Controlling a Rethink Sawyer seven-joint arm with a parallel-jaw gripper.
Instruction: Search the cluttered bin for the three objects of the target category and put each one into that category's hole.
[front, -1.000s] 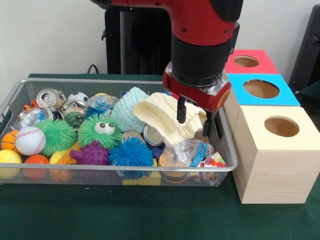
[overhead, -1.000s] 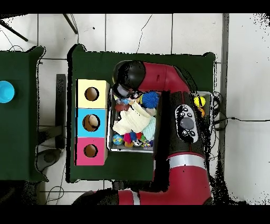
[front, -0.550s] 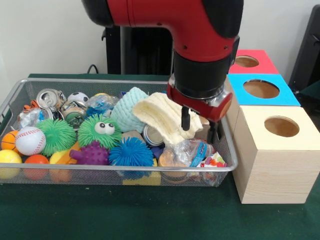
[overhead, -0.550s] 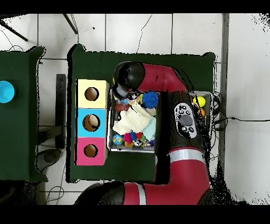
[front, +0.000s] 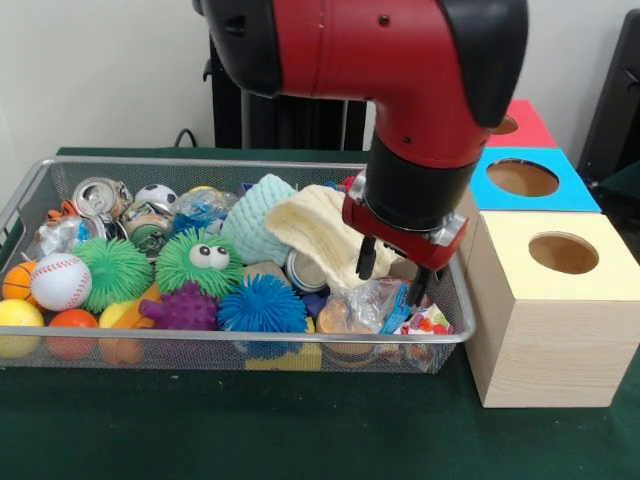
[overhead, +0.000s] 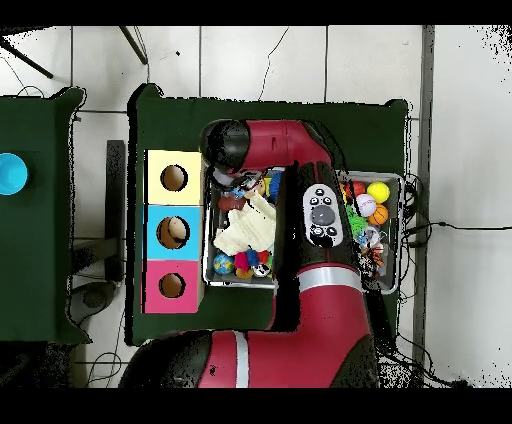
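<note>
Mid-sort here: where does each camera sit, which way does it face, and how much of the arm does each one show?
Front view: sits across the table, facing the wire bin and three boxes; shows the red arm's lower part and open gripper over a plastic packet.
Overhead view: looks straight down on the table; shows the whole arm across the bin.
Shared: bin, cream cloth, three holed boxes, arm.

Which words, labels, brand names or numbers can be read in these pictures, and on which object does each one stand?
None can be read.
The crumpled clear wrapper bears blue and red print, too blurred to read.
The crushed cans show no legible label.
The three boxes carry no text.
</note>
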